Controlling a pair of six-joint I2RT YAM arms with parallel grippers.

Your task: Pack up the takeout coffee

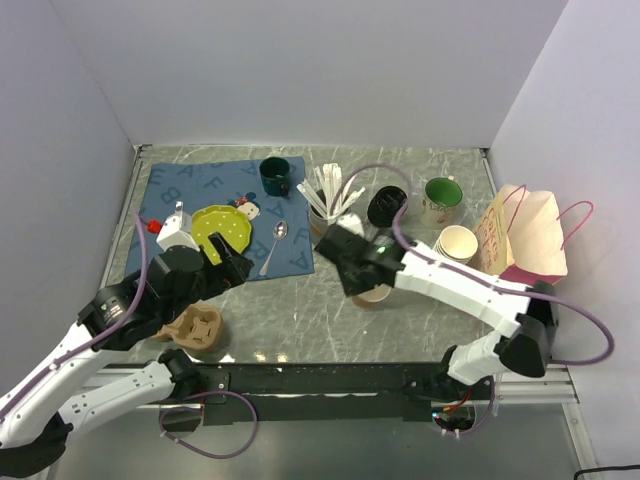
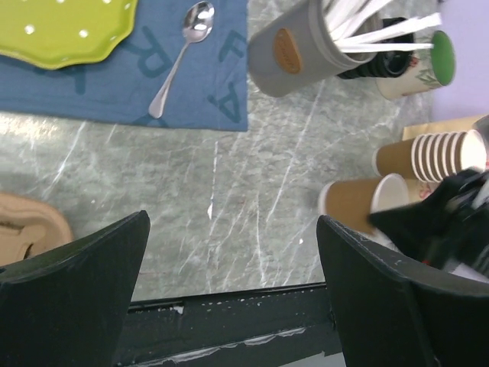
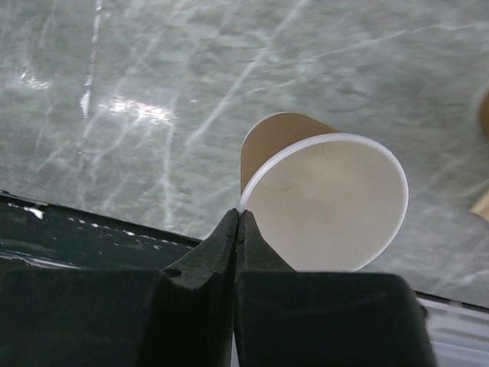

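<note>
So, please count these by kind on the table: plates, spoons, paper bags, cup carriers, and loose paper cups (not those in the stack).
Plate: 1
Spoon: 1
Paper bag: 1
Cup carrier: 1
Loose paper cup: 1
Total: 5

Left arm (image 1: 110,310): bent at the elbow, forearm rising from the near edge toward upper right in the overhead view. Left gripper (image 2: 233,222): jaws spread wide, both black fingers (image 2: 76,275) well apart. Right arm (image 1: 460,285): folded sharply at the elbow on the right, white forearm running leftward toward the middle. Right gripper (image 3: 238,218): angled downward, fingers (image 3: 206,260) pressed together, tips meeting without a gap.
</note>
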